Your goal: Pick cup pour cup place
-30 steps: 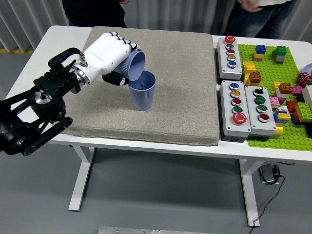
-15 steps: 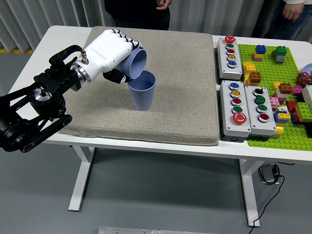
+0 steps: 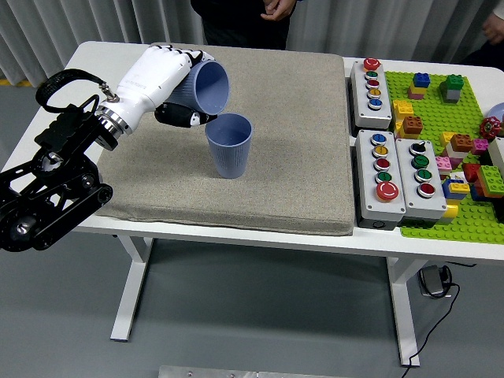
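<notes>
Bright even overhead light, soft short shadows, sharp focus throughout, no glare, slight wide-angle distortion

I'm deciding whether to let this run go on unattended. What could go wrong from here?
The left hand holds the tilted cup close above the standing cup; a low swing could clip its rim and tip it. The standing cup sits on a soft grey mat, so it may topple easily.

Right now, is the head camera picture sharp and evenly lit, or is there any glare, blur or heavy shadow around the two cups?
Head view: sharp overall, no motion blur on the left hand or its tilted cup; lighting soft and even, no glare on the white table; only a faint shadow on the mat beside the standing cup; the table's edges splay a little, a wide-angle effect.
</notes>
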Motion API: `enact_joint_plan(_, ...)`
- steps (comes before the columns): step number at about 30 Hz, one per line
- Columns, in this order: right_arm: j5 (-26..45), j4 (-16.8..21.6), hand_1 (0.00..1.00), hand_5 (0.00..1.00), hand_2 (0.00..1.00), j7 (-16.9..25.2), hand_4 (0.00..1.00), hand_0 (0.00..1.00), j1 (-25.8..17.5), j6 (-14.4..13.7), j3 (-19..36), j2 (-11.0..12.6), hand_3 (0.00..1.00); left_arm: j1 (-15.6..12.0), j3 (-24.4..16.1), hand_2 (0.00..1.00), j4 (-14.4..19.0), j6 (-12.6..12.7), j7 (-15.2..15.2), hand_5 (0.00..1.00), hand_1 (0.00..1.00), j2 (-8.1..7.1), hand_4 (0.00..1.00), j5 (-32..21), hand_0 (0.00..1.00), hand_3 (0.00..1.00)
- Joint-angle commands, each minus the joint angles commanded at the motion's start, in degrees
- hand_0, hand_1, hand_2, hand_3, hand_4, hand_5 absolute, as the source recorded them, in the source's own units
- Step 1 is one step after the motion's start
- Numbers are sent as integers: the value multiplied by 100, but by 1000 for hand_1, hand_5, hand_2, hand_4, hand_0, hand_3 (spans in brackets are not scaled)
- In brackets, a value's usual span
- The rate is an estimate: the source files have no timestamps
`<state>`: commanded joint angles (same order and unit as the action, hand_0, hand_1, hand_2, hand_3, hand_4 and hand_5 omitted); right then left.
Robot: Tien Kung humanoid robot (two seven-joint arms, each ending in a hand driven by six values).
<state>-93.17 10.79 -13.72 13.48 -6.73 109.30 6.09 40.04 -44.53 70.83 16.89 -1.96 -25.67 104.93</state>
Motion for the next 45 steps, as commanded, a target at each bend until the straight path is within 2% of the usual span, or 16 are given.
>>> enact_joint_plan(2, -15, 1, 633, 242, 592, -3, 2, 697, 2, 2, 9, -3, 594, -99, -127, 586, -25, 44, -149, 217, 577, 44, 810, -484, 630, 550)
enact_joint_plan(5, -24, 2, 634, 240, 593, -6, 2, 697, -1, 4, 18, -9, 595, -400, -529, 586, -53, 70, -601, 216, 577, 229, 810, -1229, 629, 545)
enact_joint_plan(8, -26, 3, 634, 240, 593, -8, 2, 697, -4, 4, 22, -12, 595, -561, -781, 586, -81, 9, -842, 216, 577, 362, 810, -1937, 629, 545)
enact_joint_plan(10, -43, 6, 633, 242, 593, -15, 2, 697, -19, 10, 31, -21, 595, -810, -1165, 588, -205, -334, -1081, 219, 579, 643, 811, -2421, 632, 545)
enact_joint_plan(11, -49, 7, 633, 242, 593, -17, 2, 697, -23, 11, 34, -23, 595, -861, -1273, 588, -227, -425, -1127, 219, 579, 703, 811, -2644, 632, 545)
enact_joint_plan(12, -61, 9, 633, 242, 593, -22, 2, 697, -30, 13, 39, -29, 595, -958, -1410, 588, -256, -510, -1229, 219, 579, 799, 811, -2905, 632, 545)
enact_joint_plan(14, -59, 11, 633, 242, 593, -29, 2, 697, -45, 12, 35, -38, 595, -1102, -1566, 588, -302, -508, -1366, 219, 579, 928, 811, -3352, 632, 545)
enact_joint_plan(16, -69, 14, 633, 242, 594, -35, 2, 697, -57, 13, 39, -46, 595, -1225, -1629, 586, -341, -456, -1404, 221, 580, 990, 810, -3873, 638, 545)
enact_joint_plan(20, -102, 15, 633, 242, 594, -41, 2, 697, -82, 20, 54, -53, 595, -1370, -1598, 586, -392, -290, -1382, 221, 580, 1004, 810, -4804, 638, 545)
enact_joint_plan(23, -122, 17, 633, 243, 594, -44, 2, 697, -100, 24, 66, -58, 595, -1436, -1609, 589, -403, -77, -1407, 222, 584, 1055, 813, -5485, 641, 543)
enact_joint_plan(24, -126, 17, 633, 243, 594, -45, 2, 697, -104, 25, 67, -60, 595, -1451, -1612, 589, -405, 0, -1428, 222, 584, 1084, 813, -5584, 641, 543)
enact_joint_plan(26, -129, 18, 633, 243, 594, -46, 2, 697, -111, 25, 69, -64, 595, -1473, -1605, 589, -416, 221, -1472, 222, 584, 1154, 813, -5405, 641, 543)
enact_joint_plan(33, -125, 17, 634, 243, 595, -40, 2, 697, -128, 26, 61, -73, 595, -1550, -1431, 591, -638, 641, -1654, 228, 592, 1434, 819, -4757, 641, 543)
enact_joint_plan(37, -143, 15, 634, 245, 595, -39, 2, 697, -121, 28, 72, -78, 595, -1545, -1310, 596, -909, 1111, -1861, 236, 601, 1558, 820, -4204, 644, 543)
enact_joint_plan(40, -142, 15, 633, 247, 595, -40, 2, 697, -112, 28, 72, -80, 595, -1518, -1175, 608, -1194, 1405, -2136, 251, 633, 1631, 818, -4194, 656, 550)
enact_joint_plan(45, -143, 15, 633, 247, 595, -39, 2, 697, -94, 26, 75, -85, 595, -1486, -1062, 608, -1523, 1507, -2389, 251, 633, 1724, 818, -4557, 656, 550)
